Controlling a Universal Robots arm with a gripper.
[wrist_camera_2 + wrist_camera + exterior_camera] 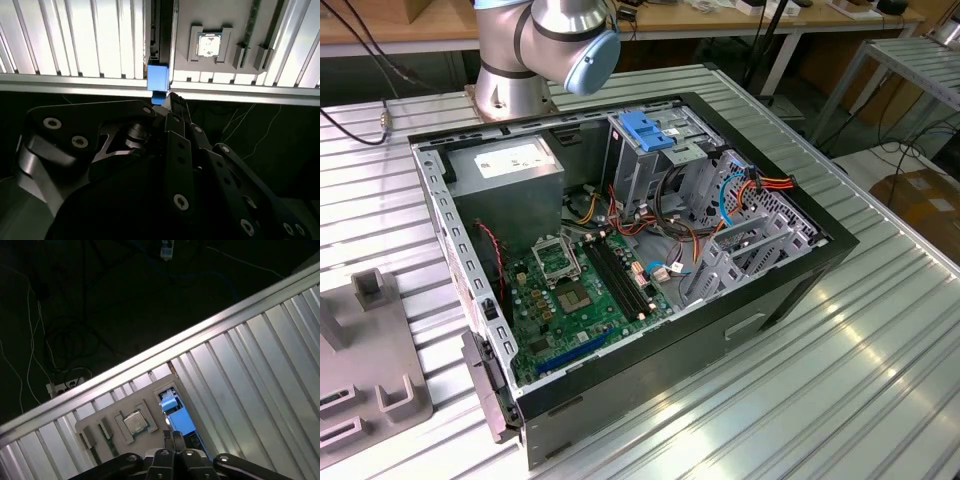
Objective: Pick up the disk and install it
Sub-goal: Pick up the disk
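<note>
Disk (176,416) stands on edge in the grey holder (182,50) on the table (250,365), right at the gripper (173,436) tips. Fingers pinched together, empty. Wrist points down; arm (545,45) base behind the computer case (790,290).

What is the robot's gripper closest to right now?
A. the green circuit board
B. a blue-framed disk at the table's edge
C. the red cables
B: in both wrist views the gripper sits right at the blue-framed disk, beside a grey holder with a chip.
</note>
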